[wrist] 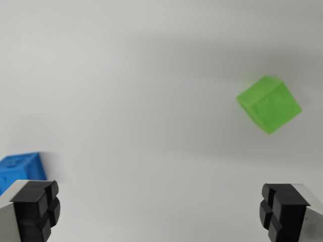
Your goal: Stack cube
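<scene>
Green cube beyond wide-spread tool, blue cube beside left pad.

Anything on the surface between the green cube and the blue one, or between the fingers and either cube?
Nothing visible. The white surface lies bare between the green cube and the blue cube. The gripper is open with nothing between its fingers.

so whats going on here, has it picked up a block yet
Not yet. The arm's end effector is open and empty, its two black fingertips wide apart at the bottom of the wrist view. A green cube sits on the white surface towards the wrist view's right, and a blue cube is partly visible at the left edge. The cubes are apart, nothing stacked.
</scene>
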Robot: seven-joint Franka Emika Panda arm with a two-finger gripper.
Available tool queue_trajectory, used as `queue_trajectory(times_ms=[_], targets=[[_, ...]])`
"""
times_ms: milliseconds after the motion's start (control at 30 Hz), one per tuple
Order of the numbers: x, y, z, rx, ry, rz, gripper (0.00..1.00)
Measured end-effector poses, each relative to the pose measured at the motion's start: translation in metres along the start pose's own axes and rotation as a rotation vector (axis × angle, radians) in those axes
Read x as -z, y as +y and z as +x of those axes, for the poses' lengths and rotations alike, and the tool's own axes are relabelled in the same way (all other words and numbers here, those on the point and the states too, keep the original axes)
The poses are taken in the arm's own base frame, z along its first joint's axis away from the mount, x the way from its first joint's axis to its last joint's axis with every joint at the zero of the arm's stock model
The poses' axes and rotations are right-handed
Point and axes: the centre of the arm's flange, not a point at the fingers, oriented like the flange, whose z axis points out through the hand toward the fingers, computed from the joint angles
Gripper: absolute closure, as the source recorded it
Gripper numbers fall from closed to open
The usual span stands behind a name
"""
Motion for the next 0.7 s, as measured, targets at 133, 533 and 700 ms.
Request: queue_trajectory(times_ms=[133, 533, 700], targets=[[-0.009, 0.005, 0.005, 0.034, -0.001, 0.001, 0.00], [-0.035, 0.024, 0.020, 0.138, -0.003, 0.006, 0.00], [-0.049, 0.034, 0.027, 0.191, -0.004, 0.009, 0.00]])
